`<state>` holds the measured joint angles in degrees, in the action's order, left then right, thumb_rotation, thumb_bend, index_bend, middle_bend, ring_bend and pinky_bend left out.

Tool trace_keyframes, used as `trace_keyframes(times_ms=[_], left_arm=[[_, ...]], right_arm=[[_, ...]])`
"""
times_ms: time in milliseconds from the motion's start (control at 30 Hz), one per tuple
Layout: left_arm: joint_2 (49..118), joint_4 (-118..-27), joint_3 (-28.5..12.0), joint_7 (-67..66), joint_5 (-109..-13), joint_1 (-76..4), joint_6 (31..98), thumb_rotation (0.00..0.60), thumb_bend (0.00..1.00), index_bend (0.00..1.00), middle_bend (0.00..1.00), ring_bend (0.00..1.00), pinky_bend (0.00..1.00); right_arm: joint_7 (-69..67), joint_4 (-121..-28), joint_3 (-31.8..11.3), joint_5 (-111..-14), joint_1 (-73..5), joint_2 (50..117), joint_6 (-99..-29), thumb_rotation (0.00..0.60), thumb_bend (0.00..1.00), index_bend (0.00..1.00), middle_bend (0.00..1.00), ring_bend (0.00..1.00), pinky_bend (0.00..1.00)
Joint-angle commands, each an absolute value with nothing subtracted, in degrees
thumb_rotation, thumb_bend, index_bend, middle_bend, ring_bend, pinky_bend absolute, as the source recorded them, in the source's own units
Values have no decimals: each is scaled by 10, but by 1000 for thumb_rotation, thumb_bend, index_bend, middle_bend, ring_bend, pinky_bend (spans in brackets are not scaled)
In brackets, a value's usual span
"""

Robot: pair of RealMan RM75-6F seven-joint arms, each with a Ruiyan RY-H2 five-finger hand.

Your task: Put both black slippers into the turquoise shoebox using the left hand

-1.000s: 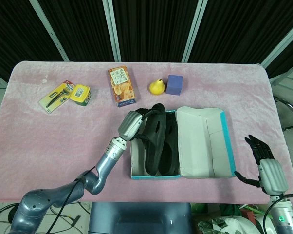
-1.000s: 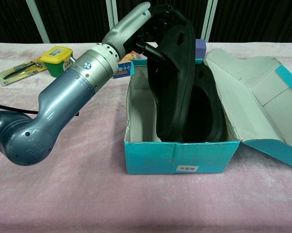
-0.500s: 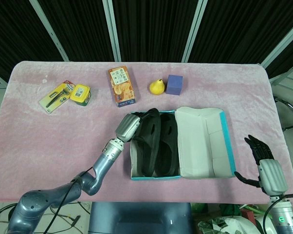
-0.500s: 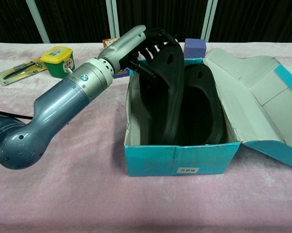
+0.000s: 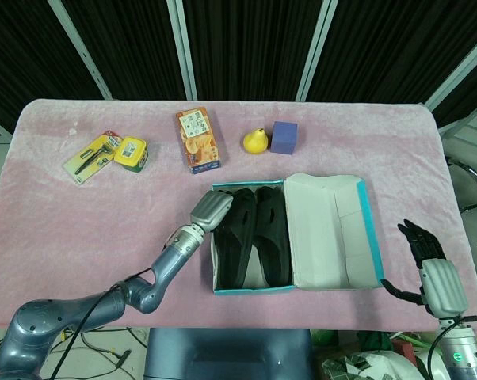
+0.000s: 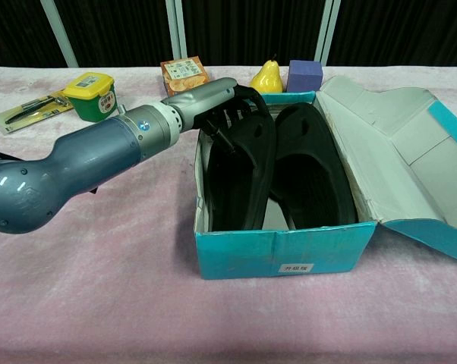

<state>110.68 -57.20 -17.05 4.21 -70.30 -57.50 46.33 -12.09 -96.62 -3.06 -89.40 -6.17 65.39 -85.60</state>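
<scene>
Seating the second slipper was the step in hand. The left hand [image 6: 213, 102] lay over the far-left rim of the turquoise shoebox [image 6: 278, 254], its fingers [image 6: 236, 117] curled around the upper edge of the left slipper [image 6: 240, 167]; it held that slipper and nothing else. The slipper stood inside the box, tilted slightly against the left wall, with its lower end down at the front. The right slipper [image 6: 312, 171] lay flat on the box floor beside it, the two touching along their inner edges. Both task items were therefore inside the box, and the task appeared close to complete.

By my judgement the next move called for the fingers to part, the slipper to settle flat, and the hand to lift clear over the rim without dragging the slipper or the cardboard wall along. The box lid [image 5: 330, 229] hung open to the right.

The right hand [image 5: 429, 265] waited off the table's near-right corner, fingers spread, holding nothing.

The surface was a table under a pink plush cloth [image 5: 80, 229]. At the far side rested a packaged tool [image 5: 89, 157], a yellow tub [image 5: 131, 152], an orange snack box [image 5: 198, 140], a yellow pear [image 5: 255, 141] and a purple cube [image 5: 284, 137]. Dark panels with pale frames [image 5: 179, 47] closed the room behind.
</scene>
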Motion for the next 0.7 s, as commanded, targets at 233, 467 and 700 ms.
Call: trace_keyframes(times_ms=[233,467,700], left_arm=[[1072,-649,-192,-70,-613,-578,442,600,0,14,102,55,251],[1034,-699,-192,-75,-605,-570,441,600,0,0,0,0,26],[990,-753,-184,-95,-612,-554,469,600,0,0,0,0,0]], right_arm=[[-124,-964,-30,-893,-60,654,-857,600,99,0,21,0,66],[-126,-963,-31,-894,-61,655,-857,600,99,0,21,0,66],[-127,-962,-32,-896,-61,656,-856,600,100,0,21,0,66]])
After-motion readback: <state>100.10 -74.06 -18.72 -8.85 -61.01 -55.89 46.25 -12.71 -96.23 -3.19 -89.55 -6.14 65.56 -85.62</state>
